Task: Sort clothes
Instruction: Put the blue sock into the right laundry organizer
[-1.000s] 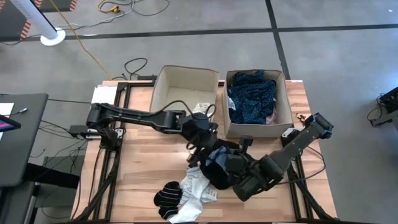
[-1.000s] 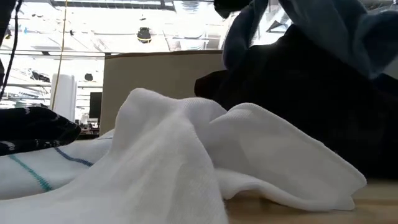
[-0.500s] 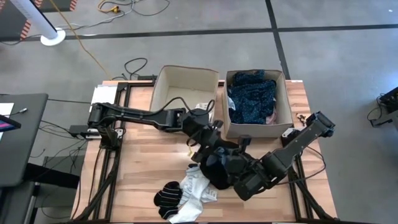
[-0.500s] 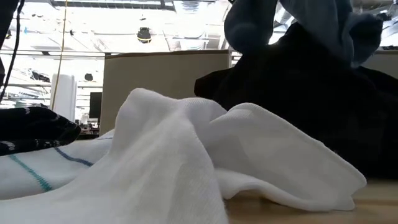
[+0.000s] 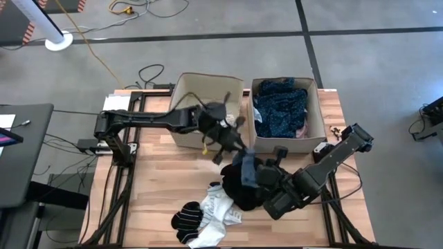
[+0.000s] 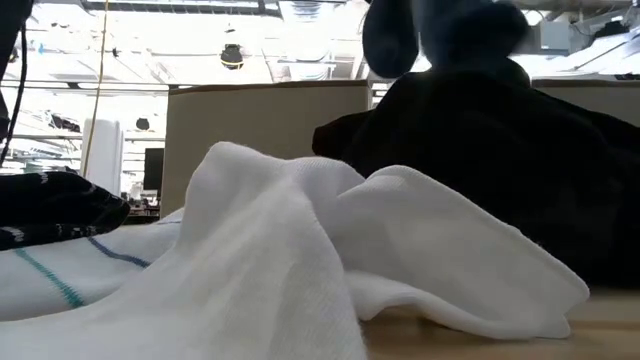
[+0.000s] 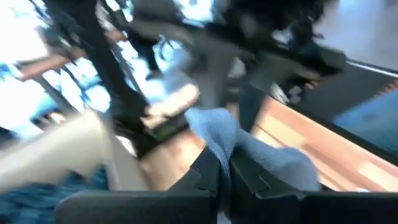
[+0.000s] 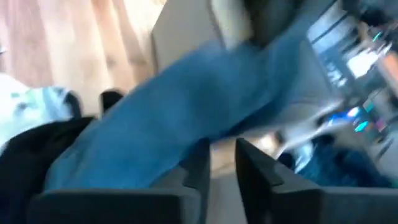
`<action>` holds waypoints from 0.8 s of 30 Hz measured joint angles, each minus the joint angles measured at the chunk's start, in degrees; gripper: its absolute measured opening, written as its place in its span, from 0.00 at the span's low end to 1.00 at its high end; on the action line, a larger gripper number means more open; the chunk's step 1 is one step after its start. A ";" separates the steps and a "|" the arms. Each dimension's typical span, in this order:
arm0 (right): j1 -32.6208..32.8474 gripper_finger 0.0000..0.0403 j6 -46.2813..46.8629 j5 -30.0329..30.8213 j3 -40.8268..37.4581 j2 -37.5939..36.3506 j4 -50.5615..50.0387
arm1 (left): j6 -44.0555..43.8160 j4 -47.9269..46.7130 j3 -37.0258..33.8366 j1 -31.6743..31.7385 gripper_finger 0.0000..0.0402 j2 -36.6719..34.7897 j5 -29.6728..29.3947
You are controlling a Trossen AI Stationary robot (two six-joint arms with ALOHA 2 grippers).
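Observation:
My left gripper [image 5: 239, 153] is shut on the light blue piece [image 5: 248, 168], above the table's middle, in front of the two bins. The piece [image 6: 440, 30] runs down toward the black pieces [image 5: 239, 192]. My right gripper [image 5: 261, 174] stands just right of it, over the black pile, with its fingers a little apart [image 8: 222, 165]. The blue cloth [image 8: 186, 118] stretches across in front of them. White garments [image 5: 216, 207] and striped socks [image 5: 185, 218] lie near the table's front edge. My left gripper pinches a fold of the light blue piece [image 7: 214, 134] between its two fingers. The cloth spills out past the fingertips [image 7: 267, 158] and hangs below the gripper toward the black pile. My right gripper may touch the blue cloth lying across its fingers; I cannot tell.
Two beige bins stand at the far edge. The left bin [image 5: 188, 90] holds little, and the right bin [image 5: 315, 104] holds dark blue patterned clothes [image 5: 280, 111]. Bare wood [image 5: 166, 180] lies left of the pile.
My left gripper has taken hold of the light blue piece and has gone up and toward the far edge, near the left bin. The piece was already held up above the pile by my right gripper, and has been drawn higher. The black and white clothes have stayed put.

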 joint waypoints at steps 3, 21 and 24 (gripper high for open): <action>0.87 0.35 5.64 -2.98 -0.01 0.02 -2.66 | -0.06 2.65 0.15 2.22 0.01 -1.18 0.09; 8.49 0.55 29.28 -5.68 -5.23 0.50 0.42 | -10.33 32.99 0.15 14.01 0.00 0.07 3.47; 9.18 0.53 30.30 -5.72 -8.78 0.48 5.47 | -13.27 38.26 0.09 14.87 0.00 2.35 5.69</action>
